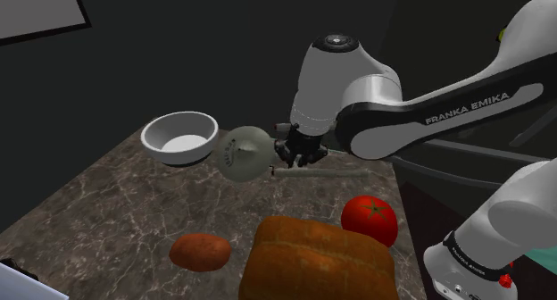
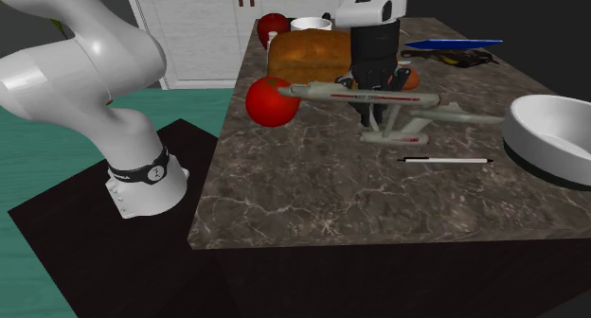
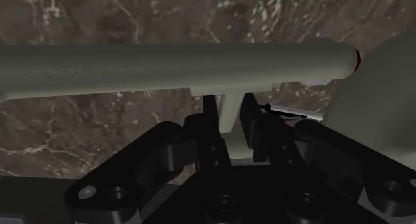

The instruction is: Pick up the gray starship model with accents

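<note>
The grey starship model hangs over the dark marble counter, with its round saucer pointing toward the white bowl. One long nacelle with a red tip crosses just ahead of my fingers. My black gripper is shut on the thin pylon below that nacelle. From the shoulder view the gripper sits just behind the saucer, and in the second exterior view it comes down onto the model from above. I cannot tell whether the model's lowest part touches the counter.
A white bowl stands beside the saucer. A red tomato, a bread loaf and a brown potato lie nearer the stand. A thin white and black pen lies on the counter, and a blue tool sits at its far end.
</note>
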### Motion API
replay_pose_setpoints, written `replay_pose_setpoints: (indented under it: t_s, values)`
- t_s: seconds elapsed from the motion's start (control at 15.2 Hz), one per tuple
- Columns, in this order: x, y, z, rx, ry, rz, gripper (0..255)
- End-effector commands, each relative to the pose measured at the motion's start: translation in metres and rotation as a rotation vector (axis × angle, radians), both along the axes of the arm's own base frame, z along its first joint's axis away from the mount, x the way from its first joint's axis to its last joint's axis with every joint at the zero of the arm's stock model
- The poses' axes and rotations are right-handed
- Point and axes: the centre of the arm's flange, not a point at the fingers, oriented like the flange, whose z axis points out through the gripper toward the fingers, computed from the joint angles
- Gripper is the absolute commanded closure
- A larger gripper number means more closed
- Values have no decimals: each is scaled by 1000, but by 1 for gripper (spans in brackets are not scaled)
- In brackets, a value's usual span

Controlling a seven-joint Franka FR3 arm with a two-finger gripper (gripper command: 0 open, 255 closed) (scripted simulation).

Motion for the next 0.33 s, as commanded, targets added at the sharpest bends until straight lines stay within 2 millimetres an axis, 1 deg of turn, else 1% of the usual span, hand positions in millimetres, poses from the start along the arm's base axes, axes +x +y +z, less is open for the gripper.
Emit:
replay_pose_setpoints:
  t_s: [0.0,0.13,0.26]
  values:
    - [0,-1,12,1,-1,0,255]
    - [0,-1,23,1,-1,0,255]
    - [0,-1,23,1,-1,0,255]
